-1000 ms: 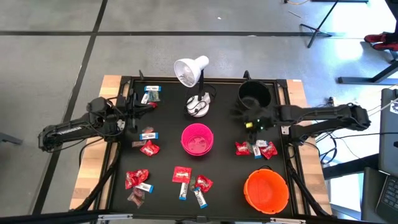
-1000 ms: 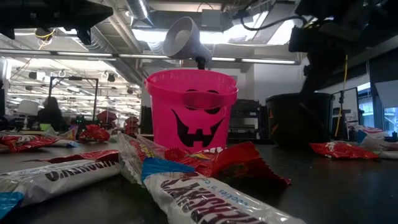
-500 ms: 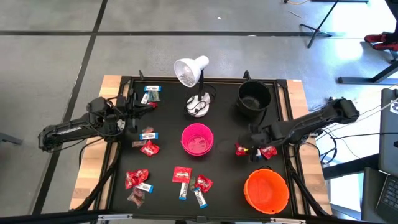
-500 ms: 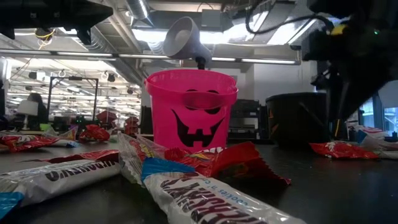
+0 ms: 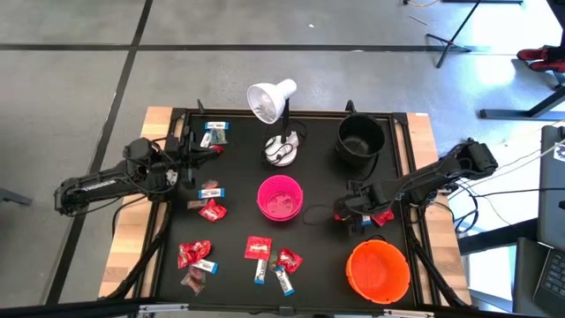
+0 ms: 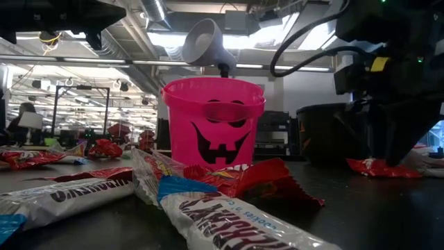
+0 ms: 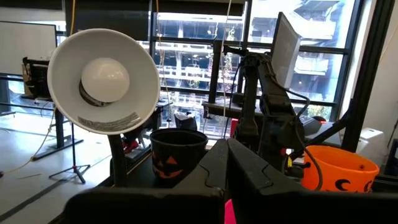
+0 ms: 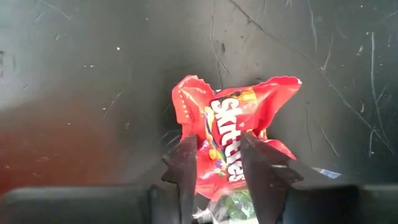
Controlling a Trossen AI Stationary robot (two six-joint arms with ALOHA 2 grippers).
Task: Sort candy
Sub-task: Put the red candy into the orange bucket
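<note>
Candy, small wrapped sweets in shiny red packets, white-and-blue bars and dark brown pieces, lies scattered over the black tabletop [image 5: 318,256]; one cluster [image 5: 199,256] sits at the near left, another [image 5: 269,256] in front of the pink plastic jack-o'-lantern bucket [image 5: 280,197], a pair [image 5: 212,201] left of that bucket, one piece [image 5: 214,133] at the far left, and a few at the right between the black plastic bucket [image 5: 360,138] and the orange plastic bucket [image 5: 378,270]; the right gripper [image 5: 346,212] is down on that right-hand group, its two dark fingers [image 8: 186,163] partly apart and straddling a red Skittles packet [image 8: 231,146] that lies flat on the table; whether the pads already press the wrapper cannot be told; the left gripper [image 5: 188,150] hangs over the far left of the table with its fingers closed on nothing; a white desk lamp [image 5: 270,102] stands behind the pink bucket.
</note>
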